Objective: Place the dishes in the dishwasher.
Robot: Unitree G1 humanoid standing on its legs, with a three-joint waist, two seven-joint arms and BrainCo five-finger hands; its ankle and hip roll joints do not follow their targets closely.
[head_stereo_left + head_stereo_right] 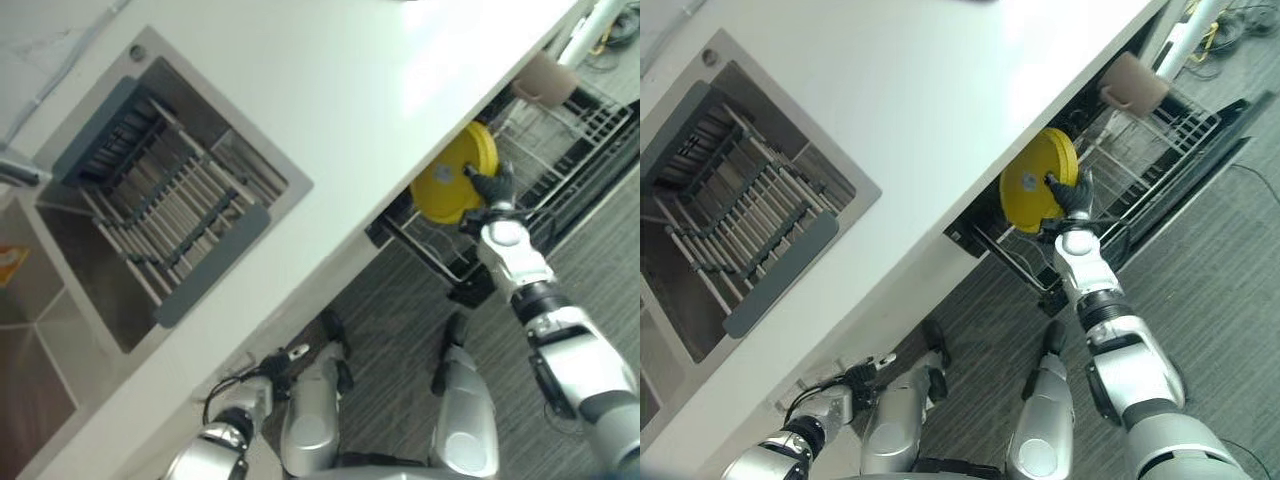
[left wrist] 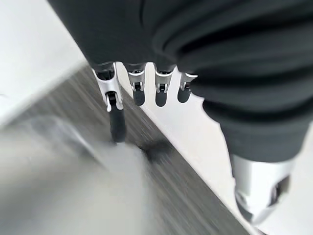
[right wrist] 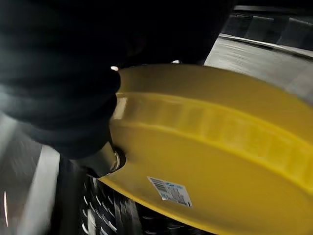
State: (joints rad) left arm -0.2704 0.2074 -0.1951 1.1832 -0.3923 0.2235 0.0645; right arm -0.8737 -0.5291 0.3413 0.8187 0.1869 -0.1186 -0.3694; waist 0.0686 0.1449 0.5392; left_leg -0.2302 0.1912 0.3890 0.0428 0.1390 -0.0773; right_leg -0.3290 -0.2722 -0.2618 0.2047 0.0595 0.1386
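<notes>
The white countertop overhangs the pulled-out dishwasher rack. Above the rack, the right hand pinches a yellow plate on edge (underside facing up). The left hand hangs low, fingers relaxed, empty.

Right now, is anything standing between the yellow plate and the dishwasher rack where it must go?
Nothing visible does. The right hand holds the yellow plate above the pulled-out dishwasher rack. A beige cup sits further along the rack, apart from the plate.
</notes>
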